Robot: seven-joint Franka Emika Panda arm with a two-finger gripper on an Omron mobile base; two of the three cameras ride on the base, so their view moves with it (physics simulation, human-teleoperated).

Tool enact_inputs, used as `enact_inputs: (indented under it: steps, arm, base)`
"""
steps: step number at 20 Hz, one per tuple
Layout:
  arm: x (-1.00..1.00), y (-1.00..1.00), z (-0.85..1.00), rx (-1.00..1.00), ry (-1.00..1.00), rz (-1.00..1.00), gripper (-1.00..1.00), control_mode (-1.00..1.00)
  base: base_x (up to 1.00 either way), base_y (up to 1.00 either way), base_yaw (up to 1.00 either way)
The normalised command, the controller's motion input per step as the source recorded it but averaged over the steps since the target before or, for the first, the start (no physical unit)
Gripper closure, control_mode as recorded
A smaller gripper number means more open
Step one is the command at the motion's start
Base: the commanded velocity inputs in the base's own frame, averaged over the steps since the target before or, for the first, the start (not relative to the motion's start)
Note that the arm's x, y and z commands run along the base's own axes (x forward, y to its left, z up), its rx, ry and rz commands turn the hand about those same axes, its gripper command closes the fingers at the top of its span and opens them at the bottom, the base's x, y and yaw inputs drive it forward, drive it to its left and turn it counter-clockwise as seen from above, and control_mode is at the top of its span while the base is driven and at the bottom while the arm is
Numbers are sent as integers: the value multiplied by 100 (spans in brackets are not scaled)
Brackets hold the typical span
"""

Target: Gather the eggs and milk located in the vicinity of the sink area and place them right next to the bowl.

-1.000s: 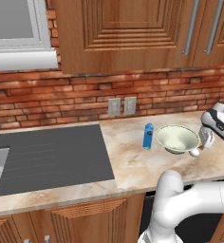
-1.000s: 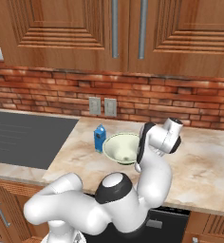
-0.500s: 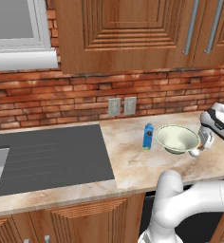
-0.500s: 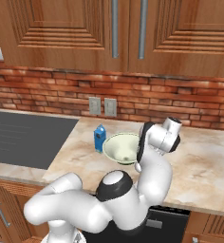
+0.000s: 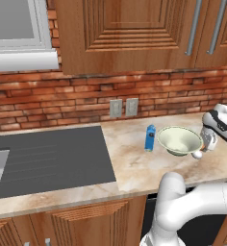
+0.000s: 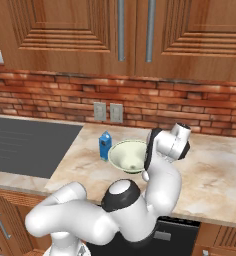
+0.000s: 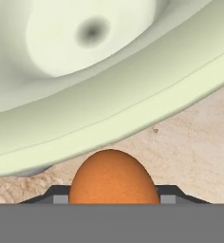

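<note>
Orange-brown egg [image 7: 113,176]: held between the two finger tips of the gripper [image 7: 113,197], seen in the hand view; long axis runs across the gripper's line of sight, narrower end pointing toward the bowl's rim.
Gripper state: jaws closed against the egg's sides, egg filling the gap between them.
Gripper place: low over the counter [image 5: 134,163] at the bowl's right side in the left base view [image 5: 205,144]; in the right base view the wrist hides it.
White egg [image 5: 196,154]: small pale oval lying on the counter, just beside the bowl's near-right edge, under the hand; axis too small to tell.
Bowl [image 5: 179,140]: pale greenish-cream, upright, wide rim up, on the marble counter right of the milk; its rim arches across the hand view [image 7: 133,109].
Milk [image 5: 150,138]: blue carton, upright, peaked top pointing up, long axis vertical, just beside the bowl's left edge; also in the right base view [image 6: 105,145].
Sink [image 5: 48,161]: dark grey basin and drainboard, well apart to the left of the milk.
Wall outlets [image 5: 123,107]: two plates on the brick wall behind the milk.
</note>
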Motion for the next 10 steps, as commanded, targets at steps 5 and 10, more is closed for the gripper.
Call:
enact_inputs:
  steps: [5, 10]
  arm:
    - [0, 0, 0, 0, 0, 0, -100, -100]
    - [0, 1, 0, 0, 0, 0, -100, -100]
  base:
    - [0, 0, 0]
    - [0, 0, 0]
